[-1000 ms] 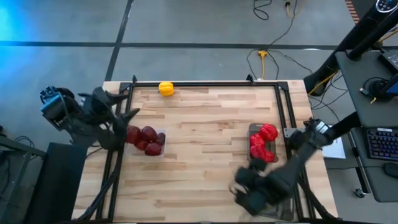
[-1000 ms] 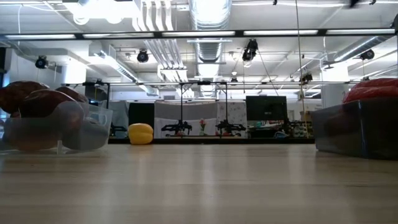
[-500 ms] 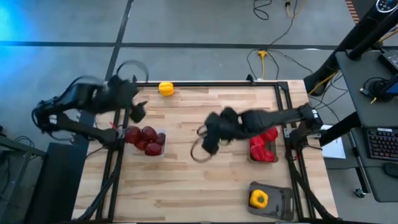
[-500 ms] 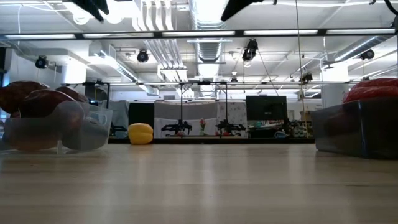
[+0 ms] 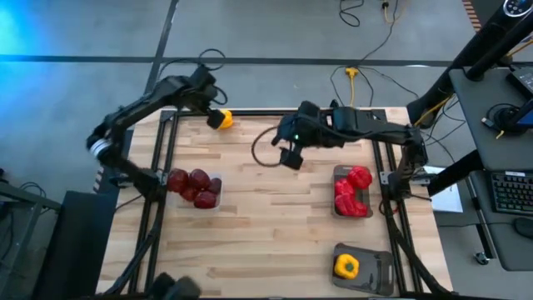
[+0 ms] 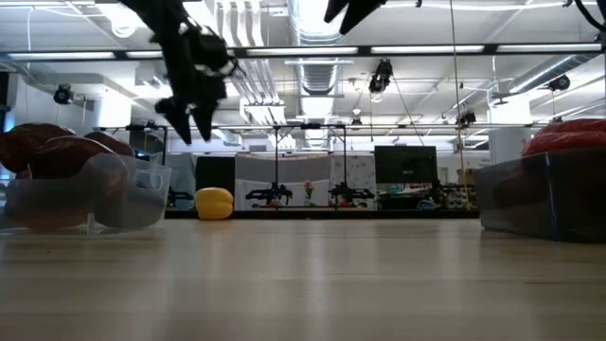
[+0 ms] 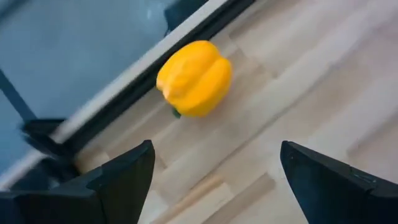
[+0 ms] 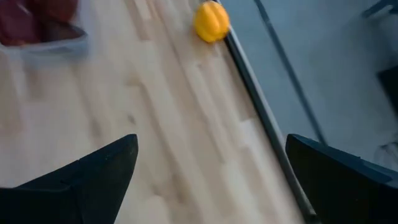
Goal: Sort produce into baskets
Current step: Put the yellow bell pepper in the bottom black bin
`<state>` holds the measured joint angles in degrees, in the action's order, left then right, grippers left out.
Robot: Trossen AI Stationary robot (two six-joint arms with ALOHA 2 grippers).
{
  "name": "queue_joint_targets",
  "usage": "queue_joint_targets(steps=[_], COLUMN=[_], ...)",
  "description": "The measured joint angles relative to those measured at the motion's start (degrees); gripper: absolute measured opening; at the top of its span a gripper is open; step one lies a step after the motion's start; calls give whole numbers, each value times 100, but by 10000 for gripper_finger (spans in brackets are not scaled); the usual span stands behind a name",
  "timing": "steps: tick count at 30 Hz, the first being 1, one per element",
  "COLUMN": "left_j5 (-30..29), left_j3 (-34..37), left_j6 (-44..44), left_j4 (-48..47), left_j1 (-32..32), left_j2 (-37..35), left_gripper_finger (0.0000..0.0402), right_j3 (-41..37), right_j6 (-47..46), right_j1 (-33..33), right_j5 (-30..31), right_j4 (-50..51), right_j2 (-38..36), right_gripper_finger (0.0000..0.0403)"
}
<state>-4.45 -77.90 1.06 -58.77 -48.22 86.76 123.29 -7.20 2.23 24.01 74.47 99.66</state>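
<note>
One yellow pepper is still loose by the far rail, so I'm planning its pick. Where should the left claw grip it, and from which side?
Grip the loose yellow pepper across its rounded middle, coming down from above. It lies on bare wood right beside the black rail, so a sideways approach from that side looks blocked. The open left claw already hangs over it.

I see grey concrete floor (image 5: 266,33) beyond the wooden table (image 5: 266,225), a yellow cable (image 5: 354,79) trailing across it. Right, a desk with keyboard (image 5: 510,193). Overhead: fluorescent strips (image 6: 426,49) and ductwork (image 6: 317,24).
</note>
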Motion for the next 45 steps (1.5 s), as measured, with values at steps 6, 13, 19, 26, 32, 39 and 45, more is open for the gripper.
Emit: queue_joint_targets(steps=[6, 13, 19, 26, 32, 39, 45], left_j5=[-10, 527, 717, 1025, 1994, 2329, 2120], left_j3=[-196, -299, -490, -491, -491, -757, -730], left_j6=[1183, 2083, 2195, 2221, 2342, 2345, 1105], left_j4=[411, 1222, 1143, 1733, 2912, 2798, 1538], left_j1=[-344, -646, -467, 406, 1424, 1811, 1656], left_j2=[1159, 2009, 2375, 2415, 2415, 2130, 1376], left_gripper_finger=[327, 327, 327, 327, 327, 327, 327], right_j3=[5, -150, -359, -567, -725, -1224, -2121], right_j6=[804, 1229, 1314, 1582, 1584, 1239, 673], right_j1=[634, 1343, 1653, 1844, 1899, 1876, 1677], right_j5=[-27, -602, -946, -1216, -1764, -2209, -2303], right_j4=[273, 323, 324, 260, 267, 234, -143], right_j2=[-11, -17, -22, -22, -22, -22, -10], right_gripper_finger=[400, 400, 400, 400, 400, 400, 400])
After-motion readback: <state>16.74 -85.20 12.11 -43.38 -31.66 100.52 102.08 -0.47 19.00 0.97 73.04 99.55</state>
